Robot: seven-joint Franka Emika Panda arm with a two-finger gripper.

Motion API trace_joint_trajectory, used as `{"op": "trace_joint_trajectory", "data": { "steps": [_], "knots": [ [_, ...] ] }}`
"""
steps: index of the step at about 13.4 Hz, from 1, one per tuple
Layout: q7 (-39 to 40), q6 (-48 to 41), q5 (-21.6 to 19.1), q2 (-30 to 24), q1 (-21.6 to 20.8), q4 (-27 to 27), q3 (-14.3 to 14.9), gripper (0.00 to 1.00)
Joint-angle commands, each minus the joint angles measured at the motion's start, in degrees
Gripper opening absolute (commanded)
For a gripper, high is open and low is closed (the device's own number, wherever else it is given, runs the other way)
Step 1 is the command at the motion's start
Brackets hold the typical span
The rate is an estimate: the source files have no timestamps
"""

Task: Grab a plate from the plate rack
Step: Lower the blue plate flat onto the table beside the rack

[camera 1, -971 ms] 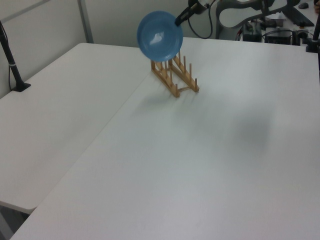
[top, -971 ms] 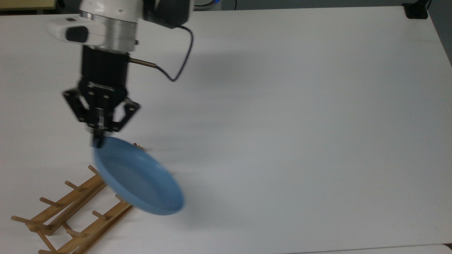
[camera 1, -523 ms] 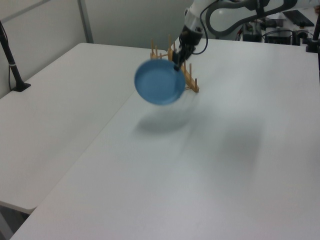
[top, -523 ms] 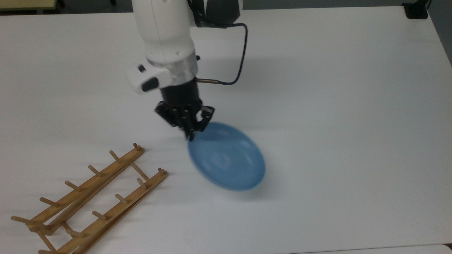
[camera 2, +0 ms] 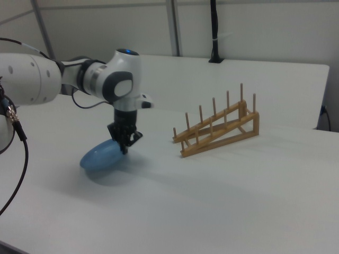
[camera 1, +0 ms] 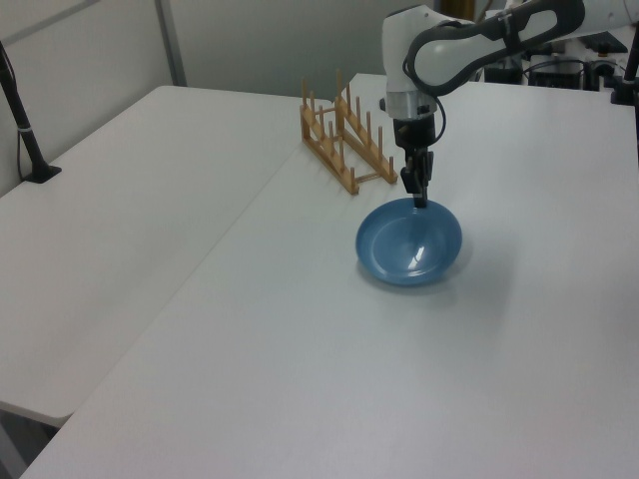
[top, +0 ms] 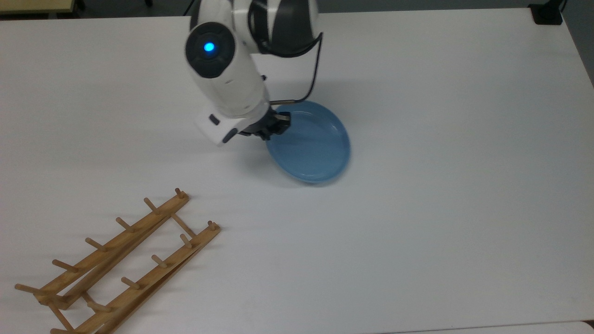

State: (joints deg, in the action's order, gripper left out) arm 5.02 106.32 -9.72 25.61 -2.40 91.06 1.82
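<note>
- plate point(top: 312, 144) moved away from plate rack point(top: 116, 260) vs 0.5 s ago, now lower, near table point(top: 441, 185), tilted
- gripper point(camera 1: 419, 196) clamped on plate rim
- rack w/o plate, well apart from it

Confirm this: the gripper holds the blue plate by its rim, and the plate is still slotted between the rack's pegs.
Not quite. The gripper does hold the plate by its rim, but the plate is out of the rack, low over the table and apart from the rack, as the left view shows.
</note>
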Motion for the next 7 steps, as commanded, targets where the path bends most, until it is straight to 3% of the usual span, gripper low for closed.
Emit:
{"op": "trace_joint_trajectory", "data": {
  "steps": [1,2,3,4,5,7],
  "knots": [
    [8.6,-0.9,1.6,-1.1,0.5,2.9,3.4,0.06],
    [10.1,-0.5,2.9,-1.0,0.9,3.5,3.5,0.16],
    [11.2,-0.2,4.5,-0.7,0.9,4.2,3.5,0.38],
    [11.3,-0.1,6.0,0.0,0.9,4.5,3.5,0.72],
    [11.2,-0.1,7.7,0.2,0.9,4.8,3.6,0.93],
    [11.4,-0.1,10.2,0.1,0.9,5.3,3.6,1.0]
  ]
}}
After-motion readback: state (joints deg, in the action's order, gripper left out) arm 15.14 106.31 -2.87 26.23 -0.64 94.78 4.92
